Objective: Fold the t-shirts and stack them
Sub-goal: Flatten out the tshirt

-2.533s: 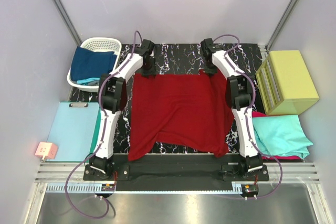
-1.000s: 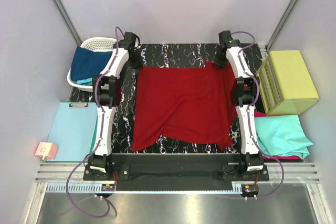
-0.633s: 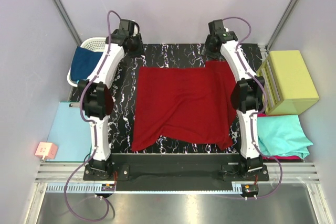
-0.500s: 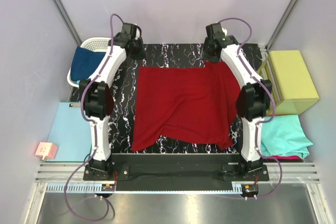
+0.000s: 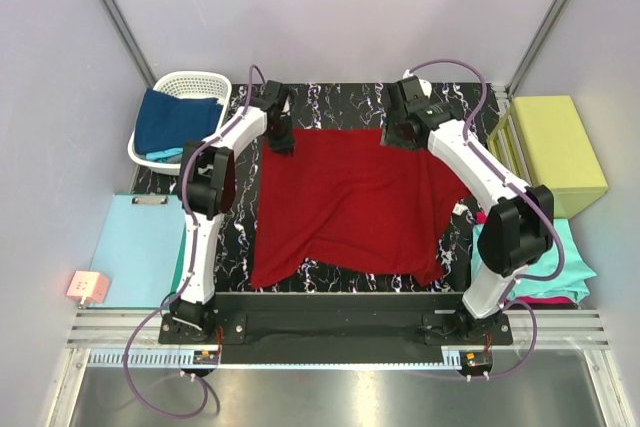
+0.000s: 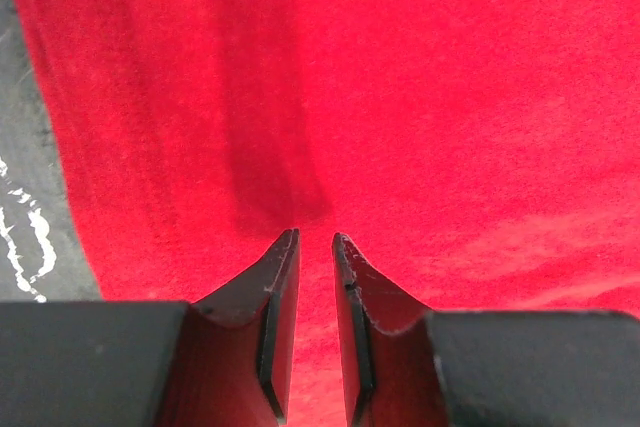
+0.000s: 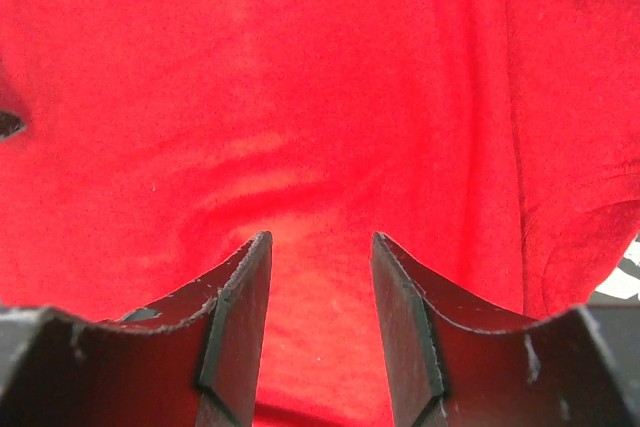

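A dark red short-sleeved cotton t-shirt [image 5: 345, 202] lies spread nearly flat across the middle of the black, white-veined marbled tabletop [image 5: 340, 102]. Its near hem is uneven, rising toward the centre. Both arms reach to the shirt's far edge. The left gripper [image 6: 310, 239] sits at the far left corner and the right gripper [image 7: 320, 237] at the far right corner, both directly over the red cloth.

In the left wrist view the two black fingers [image 6: 275, 297] stand only a narrow slit apart, with red fabric showing through the gap and a darker streak in the cloth running up from the tips. The fingers do not appear to clamp anything. In the right wrist view the fingers [image 7: 240, 307] are clearly parted with a wider gap. Smooth red cloth fills the space between them, and nothing is held.

At the far left, a white plastic slatted basket [image 5: 195, 80] holds a crumpled navy blue t-shirt [image 5: 170, 122]. A flat pale-blue sheet [image 5: 140, 247] lies beside the left arm. On the right, a teal t-shirt [image 5: 562, 267] rests on a magenta t-shirt [image 5: 550, 299], whose edge peeks out beneath it, just in front of a yellow-green box [image 5: 560, 152].
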Robot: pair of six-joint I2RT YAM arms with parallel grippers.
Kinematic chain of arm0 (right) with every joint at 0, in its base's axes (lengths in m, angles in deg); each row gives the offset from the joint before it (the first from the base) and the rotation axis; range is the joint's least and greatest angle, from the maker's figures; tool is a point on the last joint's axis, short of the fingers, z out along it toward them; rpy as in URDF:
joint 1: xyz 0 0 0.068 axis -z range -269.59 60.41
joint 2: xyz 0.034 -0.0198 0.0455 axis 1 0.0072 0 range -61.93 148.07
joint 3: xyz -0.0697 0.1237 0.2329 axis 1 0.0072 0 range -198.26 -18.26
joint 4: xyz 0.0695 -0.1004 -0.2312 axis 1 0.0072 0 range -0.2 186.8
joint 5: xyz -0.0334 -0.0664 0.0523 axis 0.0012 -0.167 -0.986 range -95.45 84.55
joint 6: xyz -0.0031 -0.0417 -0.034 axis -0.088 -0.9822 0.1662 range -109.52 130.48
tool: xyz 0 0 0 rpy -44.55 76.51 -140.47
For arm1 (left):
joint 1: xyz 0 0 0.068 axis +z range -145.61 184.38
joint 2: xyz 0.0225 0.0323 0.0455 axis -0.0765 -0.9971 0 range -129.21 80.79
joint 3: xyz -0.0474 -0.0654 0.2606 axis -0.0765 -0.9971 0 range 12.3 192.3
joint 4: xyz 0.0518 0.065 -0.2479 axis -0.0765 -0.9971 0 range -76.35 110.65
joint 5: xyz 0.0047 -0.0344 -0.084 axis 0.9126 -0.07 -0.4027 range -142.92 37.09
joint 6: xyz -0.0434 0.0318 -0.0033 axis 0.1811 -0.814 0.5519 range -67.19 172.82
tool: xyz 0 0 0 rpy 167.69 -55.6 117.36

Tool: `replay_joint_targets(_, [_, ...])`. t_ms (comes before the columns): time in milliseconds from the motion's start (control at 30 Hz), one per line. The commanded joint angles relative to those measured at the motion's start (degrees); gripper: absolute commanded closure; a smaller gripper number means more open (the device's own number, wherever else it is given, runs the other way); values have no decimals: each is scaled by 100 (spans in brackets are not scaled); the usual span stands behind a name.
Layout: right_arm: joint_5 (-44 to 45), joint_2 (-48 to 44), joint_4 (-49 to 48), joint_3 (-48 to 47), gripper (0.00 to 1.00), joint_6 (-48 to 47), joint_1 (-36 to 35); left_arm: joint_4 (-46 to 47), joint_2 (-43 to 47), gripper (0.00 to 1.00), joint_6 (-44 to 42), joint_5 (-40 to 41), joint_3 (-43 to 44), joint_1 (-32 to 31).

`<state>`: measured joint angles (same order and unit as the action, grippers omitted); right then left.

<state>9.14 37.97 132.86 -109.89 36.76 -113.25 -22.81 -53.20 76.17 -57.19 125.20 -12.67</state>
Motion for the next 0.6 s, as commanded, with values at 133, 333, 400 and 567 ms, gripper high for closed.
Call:
replay_joint_targets(133, [36,-979,8,742,49,325,-297,163,-337,77,-68,172,223,-87])
replay_joint_targets(333, [-184,-1744,192,1410,48,378,-306,-329,-970,65,-208,584,882,-70])
replay_joint_targets(400, [-228,-1929,289,1534,48,378,-306,-426,-1119,62,-226,716,1171,-35])
replay_joint_targets(567, [-185,-2431,588,1745,48,360,-306,-953,-1646,59,-165,709,2146,211])
